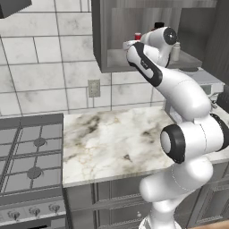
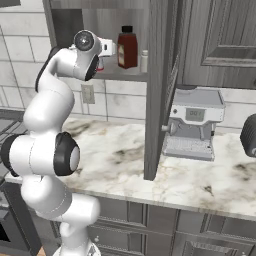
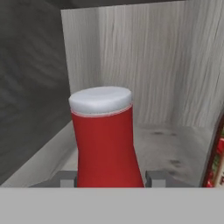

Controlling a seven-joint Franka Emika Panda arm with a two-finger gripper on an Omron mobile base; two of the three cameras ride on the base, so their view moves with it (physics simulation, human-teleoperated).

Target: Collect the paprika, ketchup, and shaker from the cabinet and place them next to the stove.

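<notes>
**One Bottle Clamped, Two Items Waiting on the Cabinet Shelf**

One item, the ketchup (image 3: 106, 140), is sitting between the two finger tips of the claw (image 3: 112, 178), which is closing in on its lower body from either side in the hand view. The jaws are standing wide apart against the red bottle, so the claw is reading as clamped on the ketchup. The bottle is standing upright on the shelf of the cabinet (image 1: 100, 40), with its long axis running vertically and its pale end pointing up. It is lying directly ahead of the claw, centred between the tips, close to the left inner wall of the cabinet.

To the right of the ketchup, the paprika (image 2: 127, 47) is standing upright on the same shelf, with the shaker (image 2: 144, 61) just beside it, further right. Both are staying clear of the claw.

The arm is reaching up and forward into the open cabinet. Below, the marble bench (image 1: 116, 138) is lying between the cabinet and the stove (image 1: 29, 156), which is sitting to the left in the left base view.

Judgement: the coming move is calling for a straight withdrawal along the approach line, keeping the bottle vertical and avoiding the left wall and the paprika. Tipping the bottle on the shelf edge is the main risk.
</notes>
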